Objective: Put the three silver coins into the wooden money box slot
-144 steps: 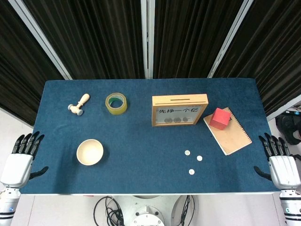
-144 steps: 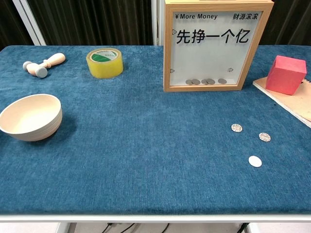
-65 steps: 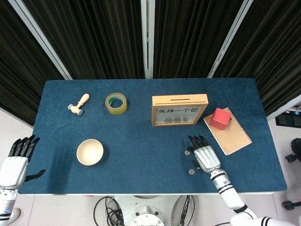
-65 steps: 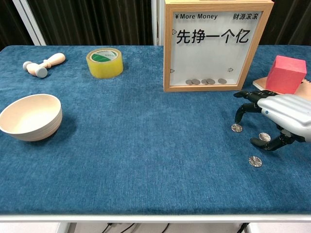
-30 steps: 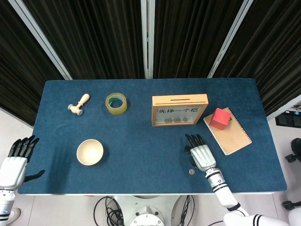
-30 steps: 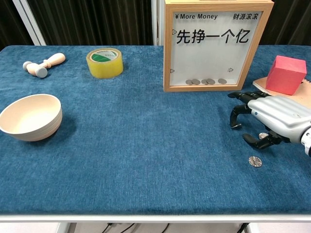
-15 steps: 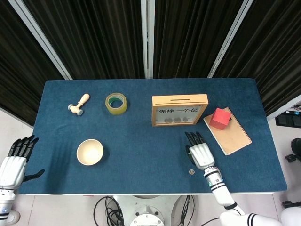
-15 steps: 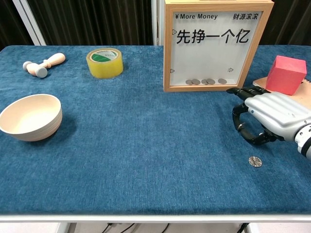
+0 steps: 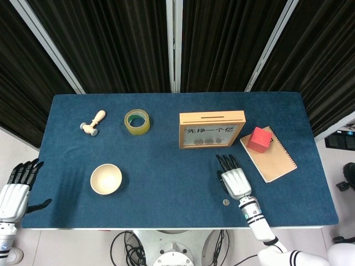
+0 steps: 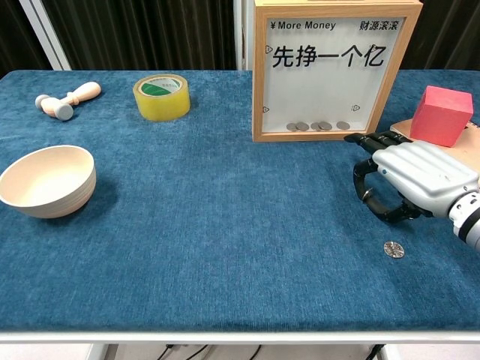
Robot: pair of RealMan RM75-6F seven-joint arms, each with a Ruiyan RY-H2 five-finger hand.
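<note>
The right hand (image 10: 409, 182) rests on the table just before the money box (image 10: 330, 71), fingers curled downward; I cannot tell whether they pinch a coin. One coin (image 10: 394, 249) lies nearer the table's front edge. Next, I judge, comes lifting to the slot (image 9: 211, 117).

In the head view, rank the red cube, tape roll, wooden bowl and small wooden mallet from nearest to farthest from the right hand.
From the right hand:
1. Red cube, just ahead to its right, on the notebook.
2. Tape roll, far side, left of the money box.
3. Wooden bowl, near edge, left.
4. Small wooden mallet, far left.
</note>
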